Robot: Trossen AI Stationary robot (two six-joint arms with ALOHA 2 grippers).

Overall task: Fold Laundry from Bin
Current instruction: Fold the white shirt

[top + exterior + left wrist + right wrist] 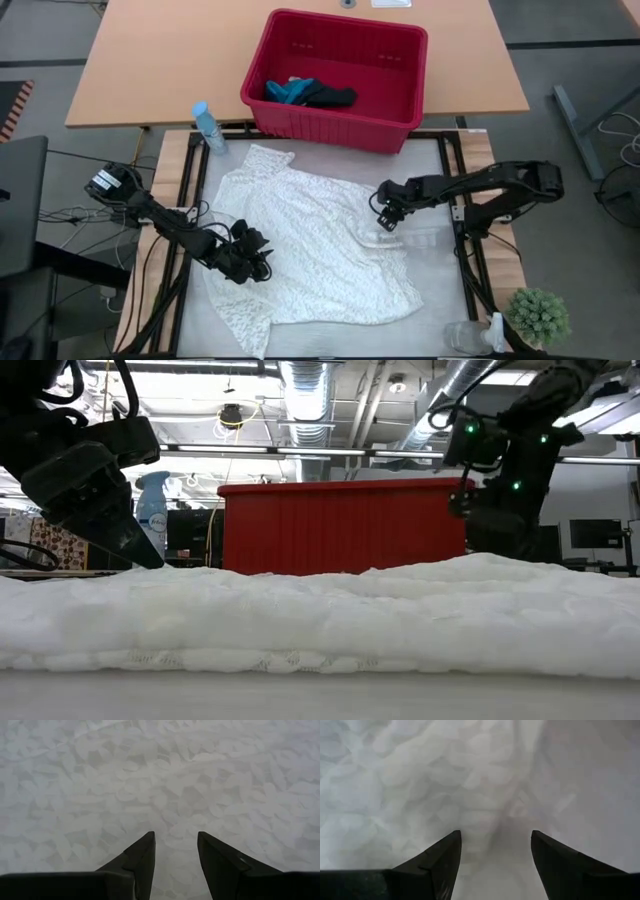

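A large white lacy garment lies spread flat on the table, and it also fills the left wrist view. My left gripper is open, low over the garment's left part, with cloth showing between its fingers. My right gripper is open over the garment's right edge, with bare table beside it. The red bin stands past the table's far edge. A teal cloth and a dark cloth lie on its floor. My left gripper slants down at the garment's left part. I cannot tell whether its fingertips touch the cloth.
A light-blue spray bottle stands at the table's far left corner. A small green plant and a clear spray bottle with a white top stand at the near right corner. In the low view the bin rises behind the cloth.
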